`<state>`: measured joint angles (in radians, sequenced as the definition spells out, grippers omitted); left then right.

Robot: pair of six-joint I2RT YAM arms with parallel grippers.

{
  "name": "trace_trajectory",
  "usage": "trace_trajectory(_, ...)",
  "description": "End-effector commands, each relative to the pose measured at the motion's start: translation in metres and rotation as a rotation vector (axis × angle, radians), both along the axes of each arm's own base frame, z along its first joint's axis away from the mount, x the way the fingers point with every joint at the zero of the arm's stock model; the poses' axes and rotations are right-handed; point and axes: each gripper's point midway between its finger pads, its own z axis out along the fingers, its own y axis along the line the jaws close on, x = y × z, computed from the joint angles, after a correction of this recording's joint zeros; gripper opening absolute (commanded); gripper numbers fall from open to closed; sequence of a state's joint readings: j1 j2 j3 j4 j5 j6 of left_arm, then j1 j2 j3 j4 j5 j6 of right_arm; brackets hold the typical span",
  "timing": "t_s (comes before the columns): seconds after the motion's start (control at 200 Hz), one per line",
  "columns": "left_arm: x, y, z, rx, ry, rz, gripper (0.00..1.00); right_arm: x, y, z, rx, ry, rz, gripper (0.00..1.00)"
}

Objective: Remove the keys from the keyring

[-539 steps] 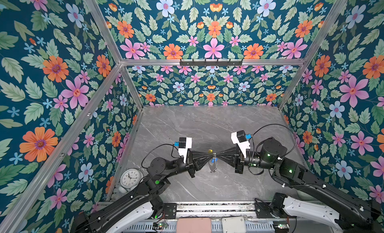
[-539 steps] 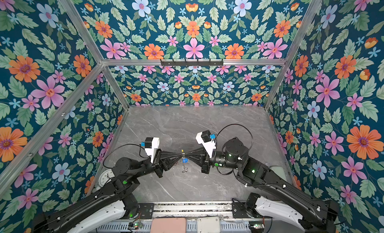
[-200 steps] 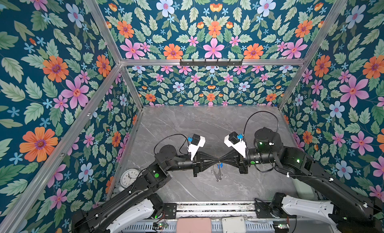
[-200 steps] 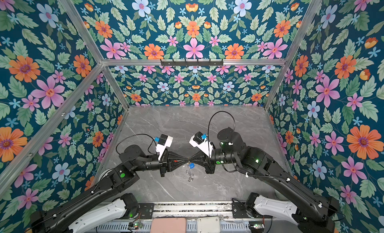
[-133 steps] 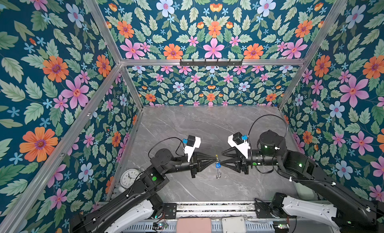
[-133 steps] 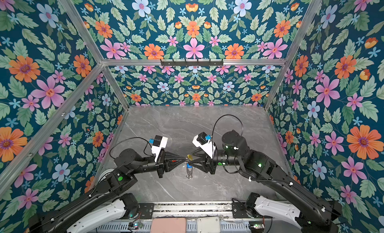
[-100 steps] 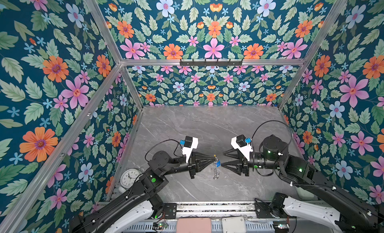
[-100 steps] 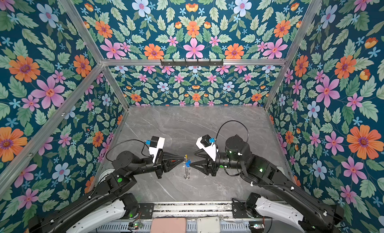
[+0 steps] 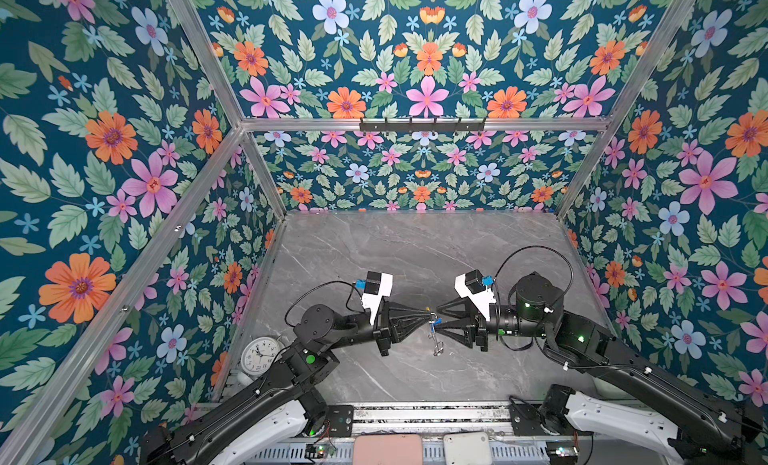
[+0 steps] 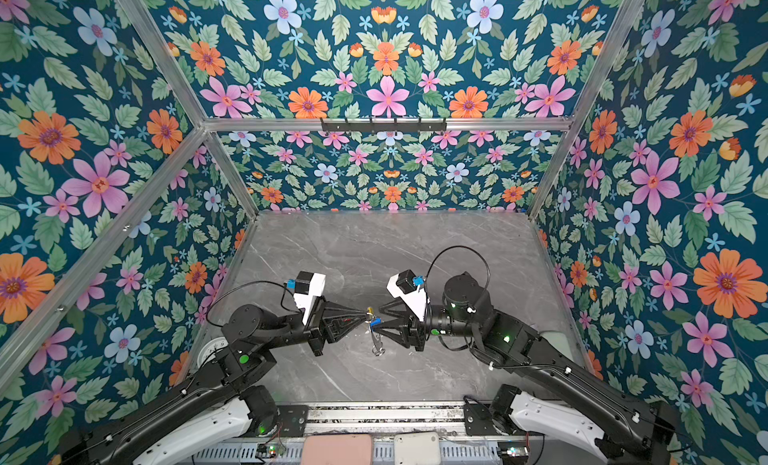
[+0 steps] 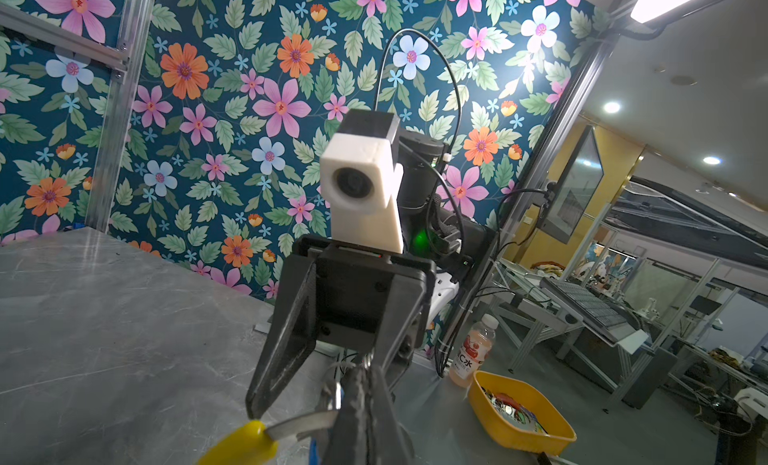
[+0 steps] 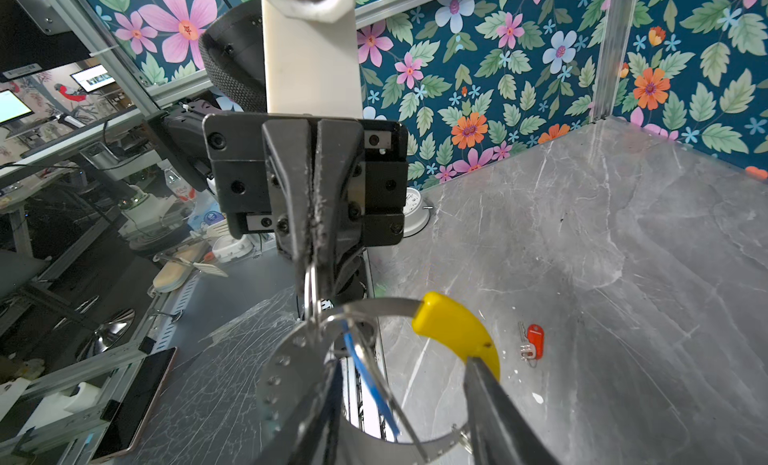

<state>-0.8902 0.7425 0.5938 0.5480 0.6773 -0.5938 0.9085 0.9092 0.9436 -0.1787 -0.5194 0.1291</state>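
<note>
Closing back in since half a second ago, the right gripper [image 12: 401, 359] straddles the blue plastic-tagged key [image 12: 370, 382], jaws parted, nothing pinched. Pinch the tag squarely, then pull steadily away. The left gripper [image 12: 312, 261] stays clenched on a small silver loop [image 12: 312, 288], dangling the large grey keyring [image 12: 453, 330] with its yellow arc above the grey marble table [image 12: 623, 234], where the red-tagged key [image 12: 535, 341] lies loose.

grey marble table [image 9: 415, 255], red-tagged key [image 12: 534, 342] on it

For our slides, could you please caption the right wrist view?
Left claw pinches the keyring, blue key dangling; red key lies on the table; right claw open.
</note>
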Motion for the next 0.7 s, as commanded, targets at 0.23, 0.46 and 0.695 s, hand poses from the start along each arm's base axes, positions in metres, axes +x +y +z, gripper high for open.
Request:
trace_trajectory(0.23, 0.005, 0.007, 0.013, -0.073, -0.016, 0.052, 0.0, -0.005, 0.005, 0.01, 0.039, -0.004, 0.041, 0.05)
trace_trajectory(0.46, 0.009, 0.011, 0.017, -0.098, -0.011, 0.086, 0.0, -0.009, 0.009, 0.006, 0.02, 0.016, 0.08, 0.0)
trace_trajectory(0.695, 0.011, 0.013, 0.018, -0.114, -0.008, 0.093, 0.0, -0.014, 0.014, 0.001, -0.006, 0.033, 0.118, 0.0)
